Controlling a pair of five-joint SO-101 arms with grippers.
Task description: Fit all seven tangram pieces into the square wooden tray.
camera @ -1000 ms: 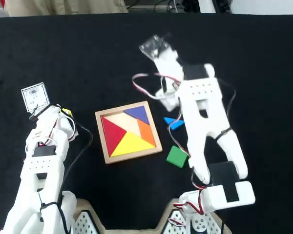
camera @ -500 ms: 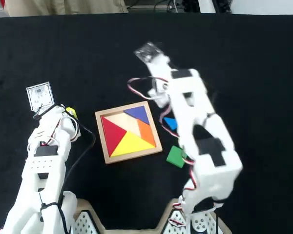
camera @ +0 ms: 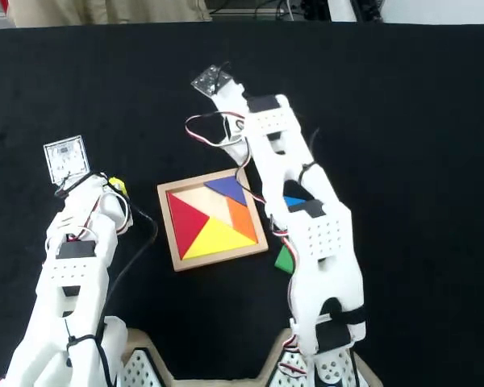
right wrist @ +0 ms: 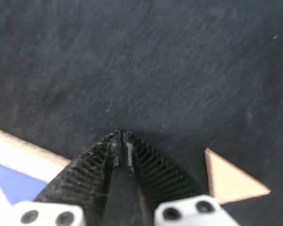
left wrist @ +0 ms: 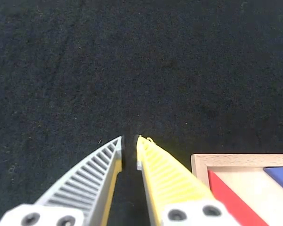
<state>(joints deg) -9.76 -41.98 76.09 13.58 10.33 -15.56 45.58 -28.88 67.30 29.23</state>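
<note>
While the two arms are standing at either side of it, the square wooden tray [camera: 170,227] is sitting near the middle of the black tabletop [camera: 403,121], turned slightly askew. Four coloured pieces are lying inside it: a red triangle [camera: 185,219] along the left side, a yellow triangle [camera: 218,239] along the near edge, an orange piece [camera: 242,218] against the right side and a dark blue triangle [camera: 228,189] in the far right corner. A pale wood-coloured patch [camera: 200,198] is showing between the red and the dark blue; I cannot tell whether it is a piece or bare tray floor.

Just beside the tray's right side, a light blue piece [camera: 294,201] and a green piece [camera: 284,260] are lying on the tabletop. Both are partly covered by the right arm [camera: 319,242], which is spanning from the near edge past the tray's far right corner.

Seen from its wrist camera, the right tool [right wrist: 121,134] is pointing at the cloth with its black fingers pressed together. The tray's corner is lying on one side of it and a pale triangle [right wrist: 231,181] close on the other.

The left arm [camera: 73,258] is standing left of the tray. The left tool [left wrist: 129,140] is pointing at bare cloth near a tray corner, its grey and yellow fingers drawn together to a thin slit.
</note>
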